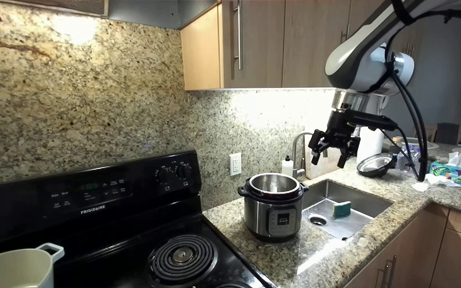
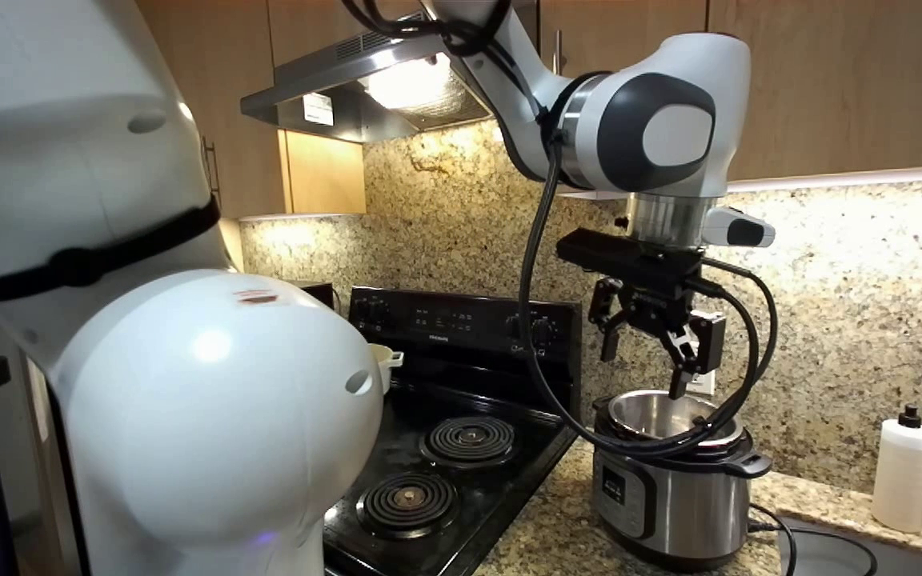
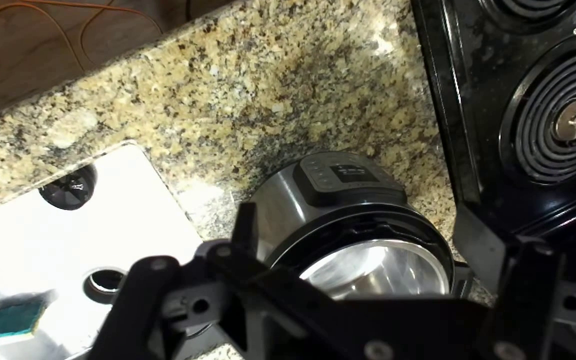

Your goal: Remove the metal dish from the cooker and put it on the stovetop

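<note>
the metal dish sits down inside the cooker; its silver rim shows above the black ring and its shiny inner wall catches the light. the cooker stands upright on the stone counter, between the stovetop and the sink. the sink holds a green sponge, which lies near the round drain. on the stovetop rests a cream pot, cut off by the edge of an exterior view, its pale inner wall in sight. a white pump bottle stands by the sink; i cannot tell what is in it. farther along, a colourful box has a white tissue poking out. the gripper hangs in the air, higher than the cooker and apart from it, its two fingers spread wide with a gap between them. in the wrist view it hides part of the dish.
</note>
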Robot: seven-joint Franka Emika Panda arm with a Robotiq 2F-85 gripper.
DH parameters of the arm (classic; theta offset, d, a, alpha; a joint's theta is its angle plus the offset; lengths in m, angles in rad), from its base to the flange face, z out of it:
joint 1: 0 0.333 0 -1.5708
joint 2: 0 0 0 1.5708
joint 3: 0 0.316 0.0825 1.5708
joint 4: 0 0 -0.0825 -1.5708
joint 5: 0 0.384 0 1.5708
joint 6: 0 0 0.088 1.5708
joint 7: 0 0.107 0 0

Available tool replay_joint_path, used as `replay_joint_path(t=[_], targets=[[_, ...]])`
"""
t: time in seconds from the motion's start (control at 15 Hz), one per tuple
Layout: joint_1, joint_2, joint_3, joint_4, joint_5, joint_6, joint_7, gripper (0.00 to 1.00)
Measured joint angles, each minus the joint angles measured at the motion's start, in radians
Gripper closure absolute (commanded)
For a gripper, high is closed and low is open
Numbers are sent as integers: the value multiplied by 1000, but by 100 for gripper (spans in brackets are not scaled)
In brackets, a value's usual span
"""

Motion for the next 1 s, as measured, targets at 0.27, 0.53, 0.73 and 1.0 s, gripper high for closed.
replay_joint_path(t=[0.27,0.53,0.73,1.0], targets=[[6,16,9,5,40,0,-31,0],[24,132,-23,57,217,0,-217,0],[17,254,-63,113,384,-5,-413,0],[-50,413,-56,196,657,-54,-680,0]])
